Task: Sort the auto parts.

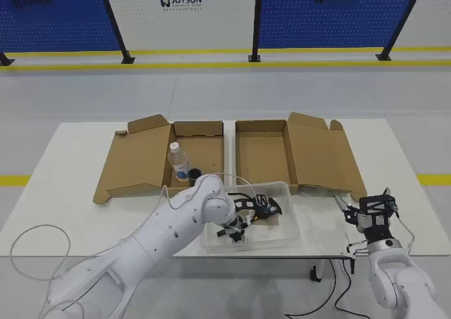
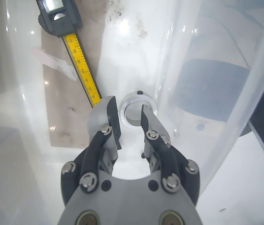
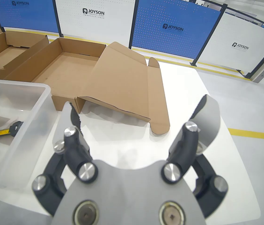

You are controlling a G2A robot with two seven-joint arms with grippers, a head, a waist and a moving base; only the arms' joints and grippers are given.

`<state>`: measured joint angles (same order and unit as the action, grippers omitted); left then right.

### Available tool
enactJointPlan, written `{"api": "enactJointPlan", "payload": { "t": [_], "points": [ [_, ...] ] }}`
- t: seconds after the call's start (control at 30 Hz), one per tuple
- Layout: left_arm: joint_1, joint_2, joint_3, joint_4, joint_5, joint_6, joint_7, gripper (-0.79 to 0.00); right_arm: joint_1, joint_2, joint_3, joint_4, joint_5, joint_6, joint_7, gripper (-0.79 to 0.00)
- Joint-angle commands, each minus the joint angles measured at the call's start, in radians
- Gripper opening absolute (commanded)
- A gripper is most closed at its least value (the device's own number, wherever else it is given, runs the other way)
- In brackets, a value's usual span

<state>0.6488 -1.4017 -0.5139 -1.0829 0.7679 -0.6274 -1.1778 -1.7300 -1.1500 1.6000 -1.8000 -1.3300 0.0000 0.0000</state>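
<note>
A silver metal ring (image 2: pixel 134 95) lies on the floor of the clear plastic bin (image 2: pixel 228 94), close to one wall. My left gripper (image 2: pixel 127 105) is down in the bin (image 1: pixel 289 231) and open. One finger is inside the ring's hole and the other is outside its rim, so they straddle the ring's wall. A black digital caliper (image 2: pixel 59 12) with a yellow scale lies just beyond the ring. My right gripper (image 3: pixel 139 105) hovers open and holds nothing over the table's front right part (image 1: pixel 373 211).
Two open cardboard boxes stand behind the bin, the left box (image 1: pixel 201 151) and the right box (image 1: pixel 261 159). A plastic bottle (image 1: pixel 179 163) lies in the left one. The right box's flap (image 3: pixel 127 83) slopes onto the table. The table's front edge is near my right gripper.
</note>
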Motion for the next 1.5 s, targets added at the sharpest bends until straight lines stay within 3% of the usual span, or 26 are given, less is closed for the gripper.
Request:
{"api": "enactJointPlan", "payload": {
  "t": [0.0,0.87,0.9,0.97,1.2,1.4,1.43,1.47],
  "points": [
    [-0.003,-0.002,0.003,0.009,0.001,0.001,0.005,-0.610,0.000,0.000,0.000,0.000,0.000,0.000,0.000,0.000],
    [-0.026,-0.024,0.051,0.067,0.042,0.013,-0.005,-0.539,0.000,0.000,0.000,0.000,0.000,0.000,0.000,0.000],
    [-0.026,-0.025,0.054,0.071,0.044,0.013,-0.007,-0.483,0.000,0.000,0.000,0.000,0.000,0.000,0.000,0.000],
    [-0.028,-0.027,0.056,0.075,0.044,0.012,-0.005,-0.468,0.000,0.000,0.000,0.000,0.000,0.000,0.000,0.000],
    [-0.032,-0.034,0.064,0.091,0.047,0.014,0.000,-0.474,0.000,0.000,0.000,0.000,0.000,0.000,0.000,0.000],
    [-0.036,-0.041,0.070,0.104,0.052,0.022,0.009,-0.600,0.000,0.000,0.000,0.000,0.000,0.000,0.000,0.000],
    [-0.037,-0.042,0.069,0.106,0.054,0.027,0.014,-0.785,0.000,0.000,0.000,0.000,0.000,0.000,0.000,0.000],
    [-0.038,-0.043,0.069,0.106,0.056,0.030,0.019,-0.785,0.000,0.000,0.000,0.000,0.000,0.000,0.000,0.000]
  ]
}}
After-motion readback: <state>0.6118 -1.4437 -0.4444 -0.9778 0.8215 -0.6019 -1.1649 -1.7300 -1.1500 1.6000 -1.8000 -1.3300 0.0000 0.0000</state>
